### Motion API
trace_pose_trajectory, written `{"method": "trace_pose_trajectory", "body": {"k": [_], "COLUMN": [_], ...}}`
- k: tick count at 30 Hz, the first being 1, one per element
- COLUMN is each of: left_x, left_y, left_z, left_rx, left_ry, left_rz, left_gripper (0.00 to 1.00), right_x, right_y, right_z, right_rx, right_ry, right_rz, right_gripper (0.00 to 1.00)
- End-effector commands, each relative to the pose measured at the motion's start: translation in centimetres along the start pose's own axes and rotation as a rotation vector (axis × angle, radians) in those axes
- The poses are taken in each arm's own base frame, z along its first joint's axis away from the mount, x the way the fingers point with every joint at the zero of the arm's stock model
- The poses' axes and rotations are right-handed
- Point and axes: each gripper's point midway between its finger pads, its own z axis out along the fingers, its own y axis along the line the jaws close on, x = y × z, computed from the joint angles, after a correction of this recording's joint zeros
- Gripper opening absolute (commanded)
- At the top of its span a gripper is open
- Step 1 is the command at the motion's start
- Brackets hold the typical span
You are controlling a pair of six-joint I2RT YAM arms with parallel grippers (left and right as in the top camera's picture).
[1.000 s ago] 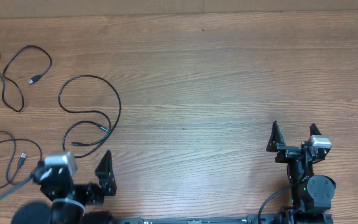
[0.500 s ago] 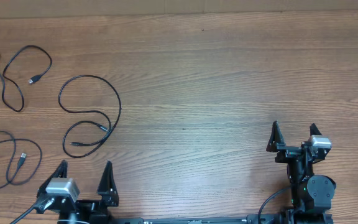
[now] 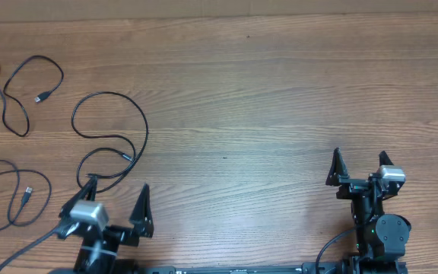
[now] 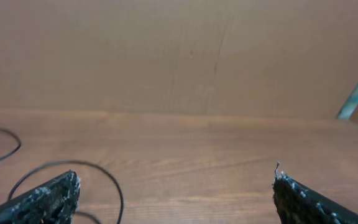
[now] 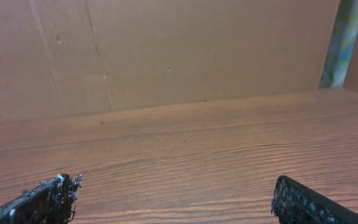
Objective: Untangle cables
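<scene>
Overhead: cables (image 3: 147, 129) lie separate at nine o'clock. Left gripper (image 3: 117, 190) at seven, right gripper (image 3: 360, 158) at five, jaws wide, empty.

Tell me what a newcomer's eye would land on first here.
Three thin black cables lie in loose, separate loops at the left side of the table. The left end effector stands open close by the middle one. The right end effector stands open at the near right, far from them.
</scene>
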Motion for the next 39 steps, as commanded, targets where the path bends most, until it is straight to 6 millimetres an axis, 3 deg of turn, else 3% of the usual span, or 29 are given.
{"method": "trace_pose_trajectory", "body": {"k": [1,5,11,14,30,39], "left_x": [2.3,3.8,3.9,5.2,11.9,12.0], "left_y": [0.6,1.8,2.7,3.2,5.8,5.8], "left_z": [1.9,3.7,6.0,6.7,7.6,7.6], "left_rx": [0.008,-0.022,-0.021,-0.024,-0.131,-0.133], "left_ry": [0.014,-0.012,-0.187,-0.220,-0.005,0.000], "left_rz": [0.002,0.006,0.035,0.040,0.006,0.051], "left_gripper": [1.00,1.00,1.00,0.99,1.00,0.99], "right_x": [0.2,0.2,0.2,0.2,0.2,0.2], "right_y": [0.0,0.0,0.0,0.0,0.0,0.0], "right_z": [0.0,0.0,0.0,0.0,0.0,0.0], "right_rx": [-0.001,-0.001,-0.001,-0.001,-0.001,-0.001], "right_ry": [-0.005,-0.005,-0.005,-0.005,-0.005,-0.005], "right_rz": [-0.008,-0.008,-0.008,-0.008,-0.008,-0.008], "right_gripper": [1.00,1.00,1.00,1.00,1.00,1.00]}}
